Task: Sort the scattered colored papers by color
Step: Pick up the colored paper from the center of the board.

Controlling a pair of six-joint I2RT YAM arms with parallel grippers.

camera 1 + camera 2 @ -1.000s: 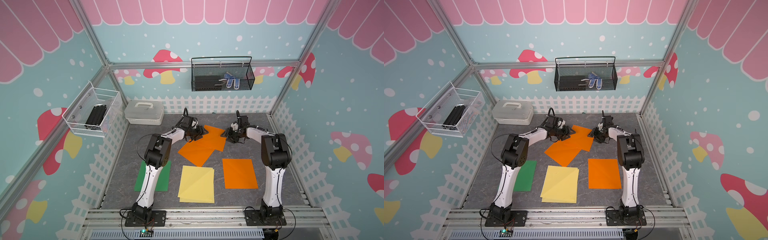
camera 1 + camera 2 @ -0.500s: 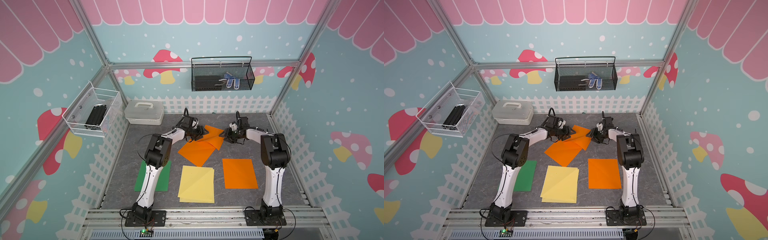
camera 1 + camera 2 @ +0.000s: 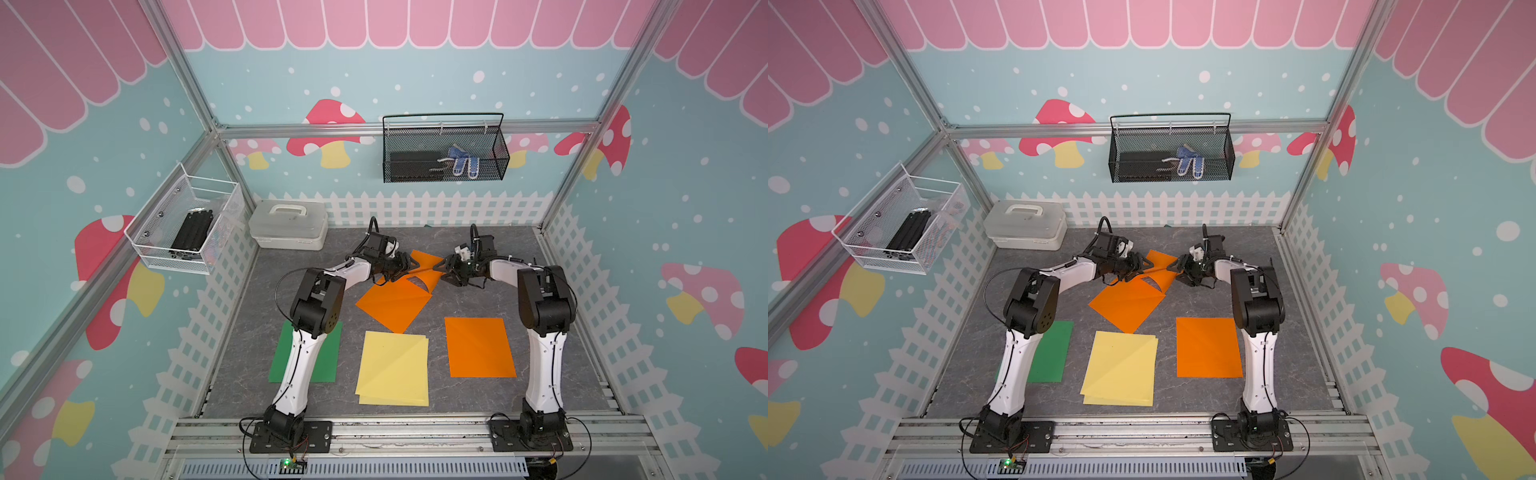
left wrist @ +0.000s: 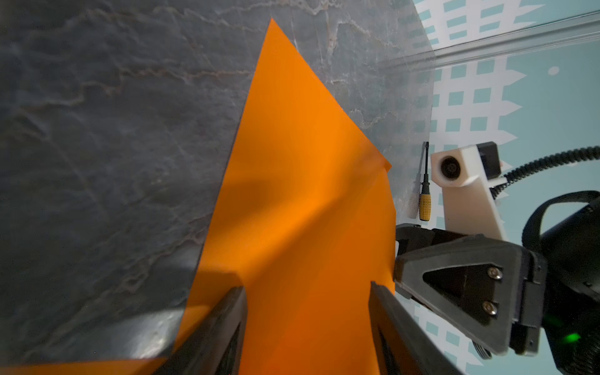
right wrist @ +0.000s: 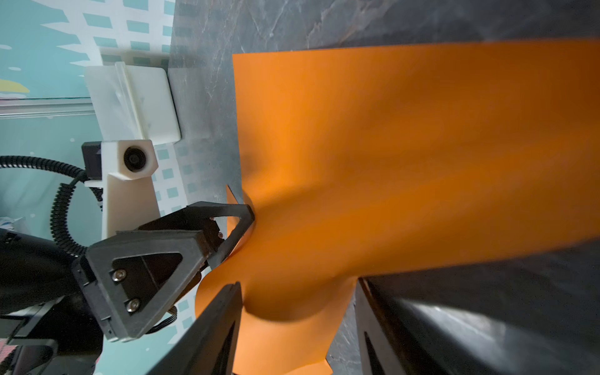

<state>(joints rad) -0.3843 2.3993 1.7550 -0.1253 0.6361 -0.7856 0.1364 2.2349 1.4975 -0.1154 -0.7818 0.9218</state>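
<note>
The black mesh basket (image 3: 494, 162) held blue gloves (image 3: 463, 164); only my left wrist view showed a screwdriver (image 4: 424, 201). My left claw (image 3: 411, 266) and right claw (image 3: 440, 268) gaped astride one orange paper (image 3: 426, 258).

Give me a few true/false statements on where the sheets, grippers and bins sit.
1. The left arm hides part of the green sheet in both top views. True.
2. The yellow sheets lie at the back. False: they lie front centre, between the green sheet and the front orange sheet.
3. The left gripper and right gripper are both at the rear orange sheet. True.
4. The white box stands front right. False: it stands in the back left corner.
5. The black basket is empty. False: a glove lies in it.
</note>
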